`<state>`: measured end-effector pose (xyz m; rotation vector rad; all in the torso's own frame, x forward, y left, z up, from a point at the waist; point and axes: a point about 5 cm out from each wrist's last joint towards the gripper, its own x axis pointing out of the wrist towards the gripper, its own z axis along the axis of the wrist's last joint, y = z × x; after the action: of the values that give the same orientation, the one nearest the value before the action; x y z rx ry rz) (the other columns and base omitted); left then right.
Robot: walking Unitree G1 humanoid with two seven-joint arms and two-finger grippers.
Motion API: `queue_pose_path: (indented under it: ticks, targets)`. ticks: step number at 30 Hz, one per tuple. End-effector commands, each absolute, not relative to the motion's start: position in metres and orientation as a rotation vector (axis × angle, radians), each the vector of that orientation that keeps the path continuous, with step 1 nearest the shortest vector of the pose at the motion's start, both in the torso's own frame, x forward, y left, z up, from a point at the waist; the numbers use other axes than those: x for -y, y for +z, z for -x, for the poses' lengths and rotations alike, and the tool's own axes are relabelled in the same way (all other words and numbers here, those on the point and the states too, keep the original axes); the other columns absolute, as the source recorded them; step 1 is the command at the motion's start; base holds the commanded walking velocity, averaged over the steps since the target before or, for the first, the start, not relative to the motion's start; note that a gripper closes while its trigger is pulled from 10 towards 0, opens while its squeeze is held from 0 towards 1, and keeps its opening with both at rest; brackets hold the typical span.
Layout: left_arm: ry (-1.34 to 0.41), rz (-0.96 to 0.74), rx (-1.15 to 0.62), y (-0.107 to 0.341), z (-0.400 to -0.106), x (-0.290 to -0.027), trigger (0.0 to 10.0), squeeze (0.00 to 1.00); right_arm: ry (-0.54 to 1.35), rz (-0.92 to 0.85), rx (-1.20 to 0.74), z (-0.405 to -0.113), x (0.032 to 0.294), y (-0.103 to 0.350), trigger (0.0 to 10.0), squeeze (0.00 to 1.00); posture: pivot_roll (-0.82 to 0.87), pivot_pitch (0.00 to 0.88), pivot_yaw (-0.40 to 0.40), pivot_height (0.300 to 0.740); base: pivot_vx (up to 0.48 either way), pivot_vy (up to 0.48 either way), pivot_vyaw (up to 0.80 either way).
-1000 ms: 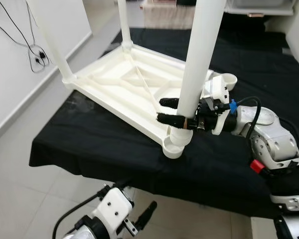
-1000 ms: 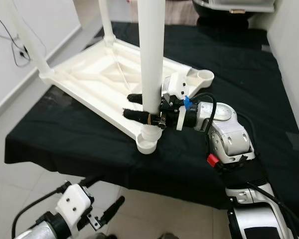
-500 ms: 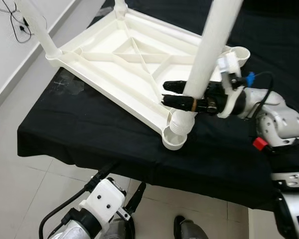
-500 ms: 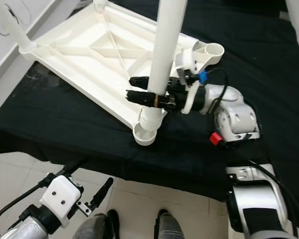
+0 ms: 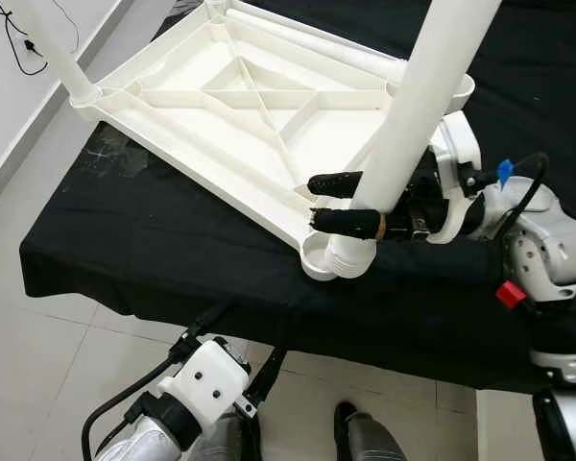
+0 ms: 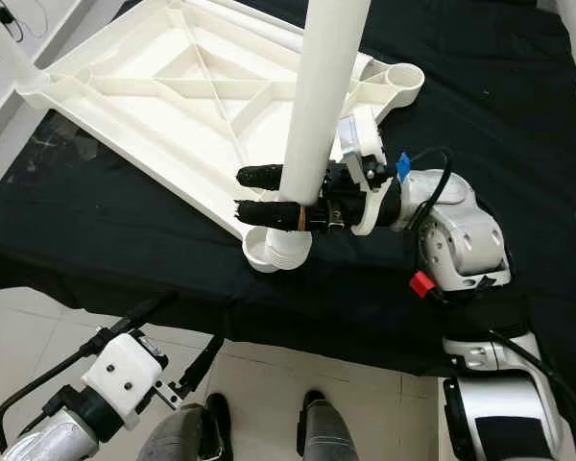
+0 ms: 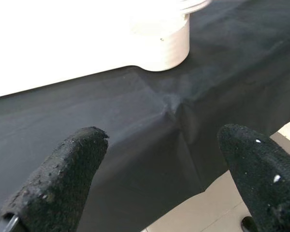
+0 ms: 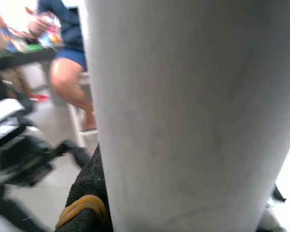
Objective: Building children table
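A black cloth was spread over a raised surface, and on it the white table top was laid upside down, its ribbed underside facing up. One leg was seen already standing at the far left corner. At the near corner, close to the cloth's edge, a second white leg was held with its threaded end beside its round socket and was leaning slightly off upright. The right gripper was closed around this leg just above the threaded end, one black finger on each side of it. The left gripper was held level with the table top at the cloth's edge, its fingers spread apart and holding nothing. A seated person was visible in the background of the right wrist view. It was judged that the leg could bind or cross-thread if pressed or turned while tilted, and that a sideways push might slide the table top toward the near edge.
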<state>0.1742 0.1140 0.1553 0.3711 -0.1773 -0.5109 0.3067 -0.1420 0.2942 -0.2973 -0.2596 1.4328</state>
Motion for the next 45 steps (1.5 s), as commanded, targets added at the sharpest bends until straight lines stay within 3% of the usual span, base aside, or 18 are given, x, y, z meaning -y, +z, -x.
queue_pose_path:
  ticks: [1, 8, 21, 31, 45]
  targets:
    - [-0.521, -0.378, 0.15, 0.148, -0.171, -0.112, 10.0, 0.0, 1.42, 0.335, 0.209, -0.308, 0.135, 0.282, 10.0, 0.0, 0.02, 0.37, 0.065, 0.74, 0.0, 0.0, 0.0]
    - [-0.533, -0.374, 0.156, 0.147, -0.172, -0.109, 10.0, 0.0, 1.388, 0.362, 0.223, -0.313, 0.129, 0.284, 10.0, 0.0, 0.02, 0.366, 0.056, 0.74, 0.0, 0.0, 0.0]
    - [-0.53, -0.369, 0.171, 0.149, -0.176, -0.107, 10.0, 0.0, 1.529, 0.339, 0.206, -0.296, 0.115, 0.28, 10.0, 0.0, 0.01, 0.379, 0.042, 0.74, 0.0, 0.0, 0.0]
    - [-0.529, -0.369, 0.173, 0.148, -0.178, -0.107, 10.0, 0.0, 1.465, 0.349, 0.228, -0.302, 0.102, 0.275, 10.0, 0.0, 0.01, 0.379, 0.039, 0.74, 0.0, 0.0, 0.0]
    - [-0.531, -0.374, 0.174, 0.148, -0.18, -0.107, 10.0, 0.0, 1.41, 0.367, 0.224, -0.311, 0.113, 0.283, 10.0, 0.0, 0.01, 0.385, 0.04, 0.74, 0.0, 0.0, 0.0]
